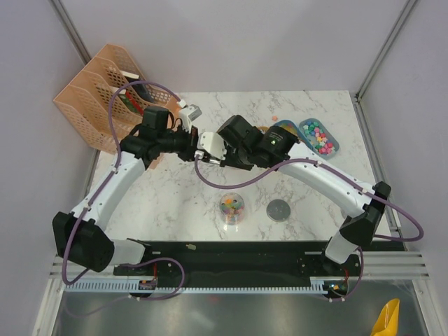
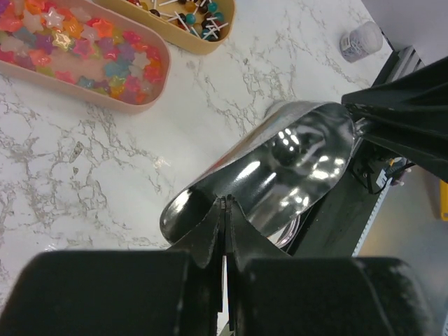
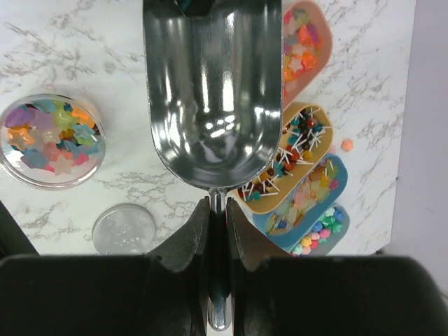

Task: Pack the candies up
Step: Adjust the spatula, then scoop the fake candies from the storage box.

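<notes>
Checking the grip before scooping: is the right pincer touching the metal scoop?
Touching. The right wrist view shows the right pincer shut on the metal scoop, both fingers against its handle.

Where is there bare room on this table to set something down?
Bare marble lies left of the clear round jar, and at the far edge between the peach mesh rack and the oval trays. Crowded: the trays' corner and mid-table under both arms.
</notes>
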Action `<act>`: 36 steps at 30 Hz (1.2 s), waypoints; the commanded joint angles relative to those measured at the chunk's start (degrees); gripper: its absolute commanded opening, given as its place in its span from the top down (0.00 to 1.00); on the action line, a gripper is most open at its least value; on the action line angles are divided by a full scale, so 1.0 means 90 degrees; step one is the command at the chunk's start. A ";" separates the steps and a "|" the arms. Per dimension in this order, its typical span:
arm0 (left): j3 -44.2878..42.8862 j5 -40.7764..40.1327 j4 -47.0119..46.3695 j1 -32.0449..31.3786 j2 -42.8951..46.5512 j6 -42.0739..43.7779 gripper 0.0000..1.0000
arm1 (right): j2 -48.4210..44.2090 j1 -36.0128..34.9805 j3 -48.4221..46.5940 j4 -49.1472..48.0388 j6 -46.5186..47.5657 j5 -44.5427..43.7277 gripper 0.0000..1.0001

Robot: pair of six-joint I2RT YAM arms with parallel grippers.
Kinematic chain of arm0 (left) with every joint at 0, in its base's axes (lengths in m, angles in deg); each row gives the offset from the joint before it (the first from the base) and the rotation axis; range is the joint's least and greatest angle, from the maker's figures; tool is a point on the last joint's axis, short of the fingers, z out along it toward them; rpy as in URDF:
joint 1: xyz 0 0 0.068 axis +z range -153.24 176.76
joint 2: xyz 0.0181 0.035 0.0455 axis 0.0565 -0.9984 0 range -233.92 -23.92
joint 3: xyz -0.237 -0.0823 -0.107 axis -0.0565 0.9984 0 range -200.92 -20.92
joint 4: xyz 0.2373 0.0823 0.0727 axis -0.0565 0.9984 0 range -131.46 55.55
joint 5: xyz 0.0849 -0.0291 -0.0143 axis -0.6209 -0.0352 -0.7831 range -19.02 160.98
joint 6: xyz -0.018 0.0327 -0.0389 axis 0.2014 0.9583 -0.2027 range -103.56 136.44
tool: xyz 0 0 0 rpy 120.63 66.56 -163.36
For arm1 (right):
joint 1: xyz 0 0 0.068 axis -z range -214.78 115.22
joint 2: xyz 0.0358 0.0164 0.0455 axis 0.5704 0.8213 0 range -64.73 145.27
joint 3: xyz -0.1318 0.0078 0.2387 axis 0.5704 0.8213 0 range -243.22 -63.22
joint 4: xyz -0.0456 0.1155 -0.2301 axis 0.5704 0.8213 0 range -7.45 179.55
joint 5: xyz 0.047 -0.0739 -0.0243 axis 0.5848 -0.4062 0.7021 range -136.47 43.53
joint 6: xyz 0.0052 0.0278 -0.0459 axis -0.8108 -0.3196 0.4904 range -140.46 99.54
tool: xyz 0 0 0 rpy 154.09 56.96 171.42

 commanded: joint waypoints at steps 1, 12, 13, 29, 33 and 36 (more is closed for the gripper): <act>-0.0013 0.0025 -0.0089 0.0002 -0.0214 -0.0122 0.98 | -0.0313 -0.0024 -0.0542 -0.0190 -0.0166 0.0601 1.00; -0.0589 -0.0356 -0.0324 0.0002 -0.0927 -0.0376 0.98 | -0.0656 0.0922 -0.0680 -0.0180 -0.0772 0.1092 1.00; -0.0744 -0.0637 -0.0324 0.0012 -0.0908 -0.0405 0.97 | -0.0685 0.1020 -0.0573 -0.0267 -0.0781 0.0984 1.00; -0.0453 -0.1899 -0.0626 0.0110 -0.0781 -0.0307 0.86 | 0.0084 0.5415 0.1128 -0.0737 -0.1143 -0.0052 1.00; -0.0375 -0.1948 -0.0695 0.0110 -0.0830 -0.0288 0.86 | 0.0612 0.5815 0.0660 -0.0405 -0.1007 -0.0198 1.00; -0.0316 -0.1958 -0.0704 0.0119 -0.0878 -0.0259 0.86 | 0.0916 0.6020 0.0464 -0.0307 -0.0811 -0.0150 1.00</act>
